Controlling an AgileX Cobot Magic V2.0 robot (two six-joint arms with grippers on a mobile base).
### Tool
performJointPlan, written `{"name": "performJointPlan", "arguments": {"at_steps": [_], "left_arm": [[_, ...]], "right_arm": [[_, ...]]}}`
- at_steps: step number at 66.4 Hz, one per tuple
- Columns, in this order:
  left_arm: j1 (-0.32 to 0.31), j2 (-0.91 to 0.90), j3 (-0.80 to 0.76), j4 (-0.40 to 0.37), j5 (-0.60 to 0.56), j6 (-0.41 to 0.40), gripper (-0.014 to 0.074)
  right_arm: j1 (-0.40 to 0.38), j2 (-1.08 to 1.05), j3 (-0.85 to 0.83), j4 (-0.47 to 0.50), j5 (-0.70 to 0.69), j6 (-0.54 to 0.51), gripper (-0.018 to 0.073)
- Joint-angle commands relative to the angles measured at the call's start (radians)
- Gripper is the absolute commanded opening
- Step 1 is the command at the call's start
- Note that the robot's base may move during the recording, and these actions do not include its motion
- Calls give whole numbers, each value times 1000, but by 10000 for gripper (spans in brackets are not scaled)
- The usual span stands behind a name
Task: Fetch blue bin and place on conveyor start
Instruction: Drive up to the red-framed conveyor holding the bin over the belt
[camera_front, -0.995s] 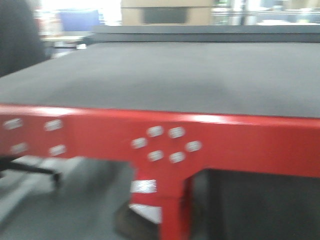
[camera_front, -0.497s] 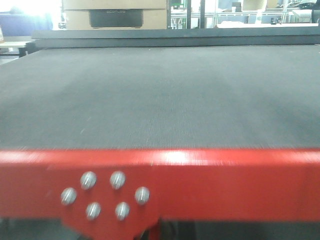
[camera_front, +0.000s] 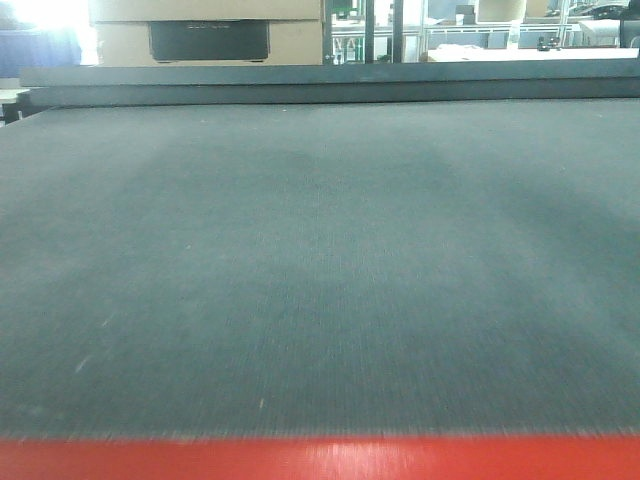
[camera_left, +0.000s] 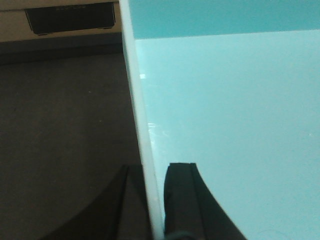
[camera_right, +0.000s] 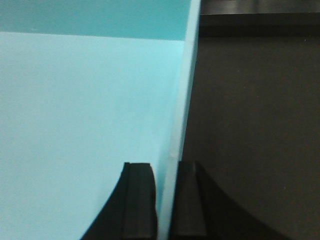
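Note:
The blue bin is a pale aqua tub; its inside fills the right of the left wrist view (camera_left: 230, 110) and the left of the right wrist view (camera_right: 85, 110). My left gripper (camera_left: 152, 185) is shut on the bin's left wall, one finger inside, one outside. My right gripper (camera_right: 167, 185) is shut on the bin's right wall in the same way. The conveyor start (camera_front: 320, 260), a wide dark grey woven belt, fills the front view and shows under the bin in both wrist views. Neither the bin nor the grippers show in the front view.
A red frame edge (camera_front: 320, 460) runs along the belt's near side. A dark raised rail (camera_front: 330, 85) crosses the belt's far end. Beyond it stand a cardboard box with a dark panel (camera_front: 210, 35) and metal shelving (camera_front: 480, 30).
The front view has moved forward and squared up to the belt. The red frame with its bolts has dropped to a thin strip at the bottom edge, and the belt now fills the view.

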Motion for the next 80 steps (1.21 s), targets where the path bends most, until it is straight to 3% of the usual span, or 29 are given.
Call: {"name": "performJointPlan", "arguments": {"at_steps": [1,80], "left_arm": [[8,-14,-9,77,-23,14,-111],[8,-14,-9,77,-23,14,-111]], "right_arm": [[-10,-18,-7,-41,-36,-17,-153],[-10,-18,-7,-41,-38,-17,-153]]}}
